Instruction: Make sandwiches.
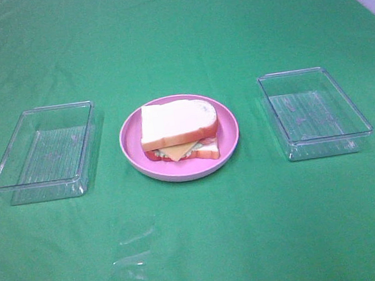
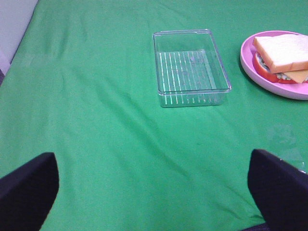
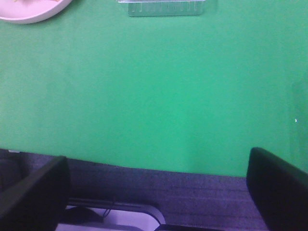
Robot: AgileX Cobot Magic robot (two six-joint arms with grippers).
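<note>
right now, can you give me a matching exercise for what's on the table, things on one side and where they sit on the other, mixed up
Things:
1. sandwich
2. plate
3. left tray
4. right tray

Places, seen from the high camera:
A. on the cloth, right of the plate
B. middle of the cloth, between the trays
C. on the plate
D. on the cloth, left of the plate

Pairs: 1-C, 2-B, 3-D, 4-A
</note>
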